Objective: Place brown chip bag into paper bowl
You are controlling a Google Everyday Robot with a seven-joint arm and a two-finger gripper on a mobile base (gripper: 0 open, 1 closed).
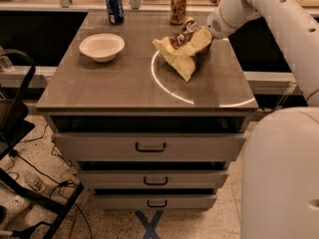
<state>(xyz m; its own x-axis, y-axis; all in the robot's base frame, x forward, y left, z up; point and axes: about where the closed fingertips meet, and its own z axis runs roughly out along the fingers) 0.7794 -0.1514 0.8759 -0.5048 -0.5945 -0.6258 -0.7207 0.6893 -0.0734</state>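
Camera view looks down from the front onto a grey-brown bench (124, 86) with three drawers in its front, each with a dark handle. The white robot arm (269, 14) reaches in from the upper right, and its gripper (204, 38) sits at the upper right end of the wrinkly foil chip bag, dark brown with pale yellow-tan ends (182, 54). The gripper is buried against the bag there, so I cannot tell whether it is pinching the foil or spread apart.

The bag is on the right half of the bench top, tilted, with its high end at the gripper and its pale lower corner pointing down toward the front. Whether that corner rests on the bench or hangs just above it is not clear. A bright ring of reflected light (162, 86) curves across the bench surface beneath and in front of the bag.

The small round off-white paper bowl (101, 46) stands upright on the left half of the bench, well apart from the bag, with nothing in it. Behind it, at the back edge, stands a blue drink can (114, 6), and a brown drink can (178, 6) stands at the back edge just behind the bag. The robot's large white body (279, 173) fills the lower right corner. A black metal frame (15, 118) stands left of the bench, with cables on the speckled floor beside it.
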